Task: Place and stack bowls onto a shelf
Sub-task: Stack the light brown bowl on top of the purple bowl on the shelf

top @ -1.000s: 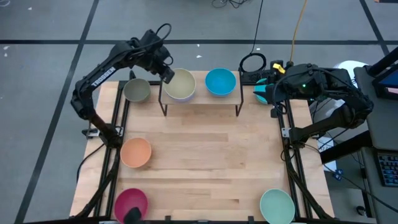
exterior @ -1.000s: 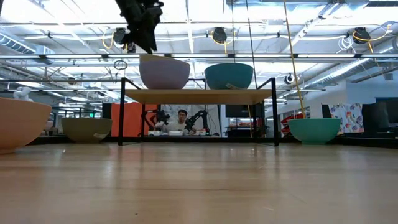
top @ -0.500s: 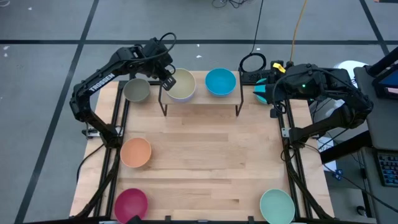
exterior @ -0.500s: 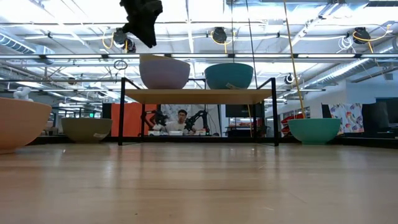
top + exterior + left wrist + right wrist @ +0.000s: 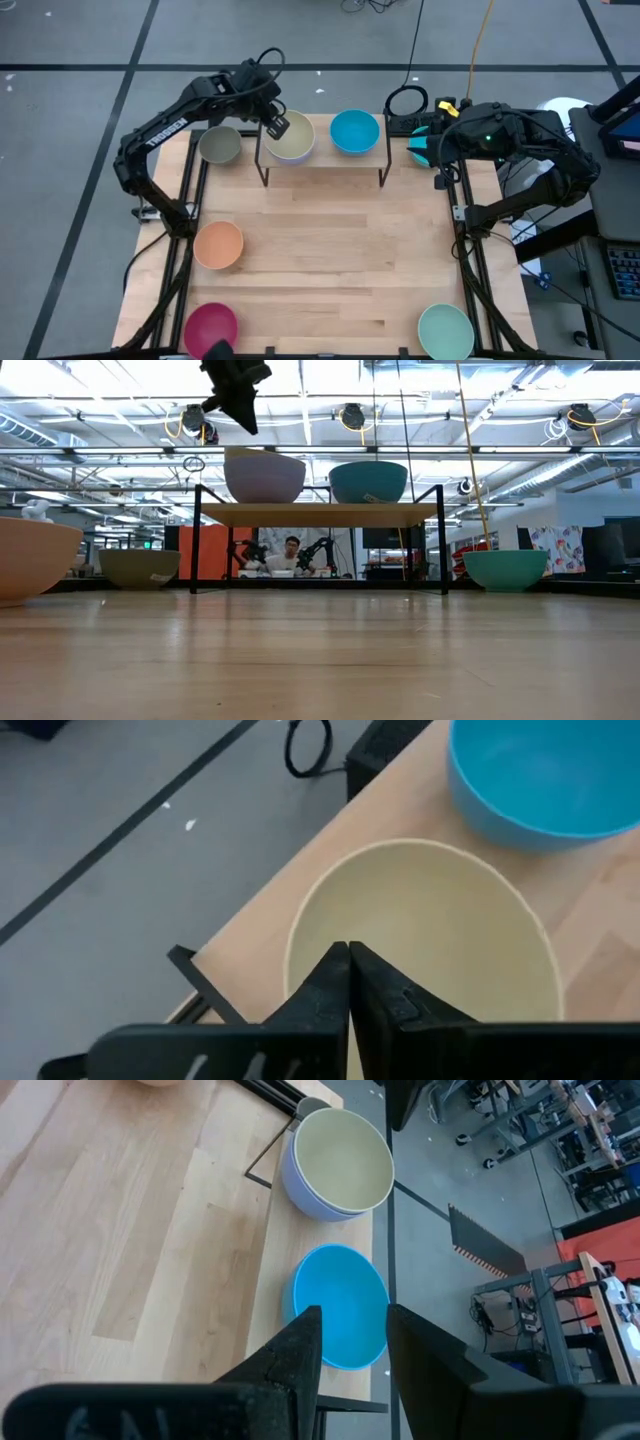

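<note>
On the shelf (image 5: 322, 158) a pale yellow bowl (image 5: 292, 138) sits nested in a periwinkle bowl (image 5: 264, 480), with a cyan bowl (image 5: 354, 131) on the board beside them. My left gripper (image 5: 348, 970) hangs shut above the yellow bowl's left part (image 5: 279, 125), clear of it and with nothing between its fingers. An olive-grey bowl (image 5: 220, 146) stands on the table left of the shelf. My right gripper (image 5: 352, 1352) waits open by the table's far right corner, beside a teal bowl (image 5: 420, 150).
On the tabletop stand an orange bowl (image 5: 218, 244) at the left edge, a magenta bowl (image 5: 210, 327) at the near left corner and a mint green bowl (image 5: 445, 330) at the near right. Black frame rails (image 5: 468, 260) run along both sides.
My left gripper has risen a little from the yellow bowl's rim, drifted slightly toward the table's right, and shut its fingers with nothing between them. The bowls have stayed in place.
</note>
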`<control>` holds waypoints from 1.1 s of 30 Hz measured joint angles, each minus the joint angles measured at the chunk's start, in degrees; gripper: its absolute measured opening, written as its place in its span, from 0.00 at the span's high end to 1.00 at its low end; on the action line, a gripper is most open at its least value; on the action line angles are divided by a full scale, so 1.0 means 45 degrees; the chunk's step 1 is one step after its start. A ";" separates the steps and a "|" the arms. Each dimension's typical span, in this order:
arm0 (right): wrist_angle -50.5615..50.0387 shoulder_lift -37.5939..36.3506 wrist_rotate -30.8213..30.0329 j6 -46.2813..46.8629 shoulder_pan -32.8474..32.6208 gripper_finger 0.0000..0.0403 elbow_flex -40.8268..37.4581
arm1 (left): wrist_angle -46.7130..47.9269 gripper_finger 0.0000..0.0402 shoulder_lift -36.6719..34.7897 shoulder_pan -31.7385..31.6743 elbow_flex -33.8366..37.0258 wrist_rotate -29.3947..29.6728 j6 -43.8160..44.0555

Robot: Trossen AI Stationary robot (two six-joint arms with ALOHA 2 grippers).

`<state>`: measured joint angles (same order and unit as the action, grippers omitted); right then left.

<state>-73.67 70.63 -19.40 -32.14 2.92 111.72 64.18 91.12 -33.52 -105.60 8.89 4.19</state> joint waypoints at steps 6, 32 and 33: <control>0.0000 0.0000 0.0000 -0.0005 -0.0005 0.73 0.0000 | -0.0113 0.99 0.0367 -0.0153 0.0000 0.0383 0.0005; -0.0024 0.0000 0.0000 -0.0053 -0.0003 0.73 0.0000 | -0.0253 1.00 0.1588 -0.0646 0.0000 0.0672 -0.0568; -0.0024 0.0000 0.0000 -0.0053 -0.0002 0.73 0.0000 | -0.0290 1.00 0.1592 -0.0646 0.0000 0.0718 -0.0578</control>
<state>-73.78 70.63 -19.40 -32.38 2.91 111.72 62.88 98.28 -36.42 -105.60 12.12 1.58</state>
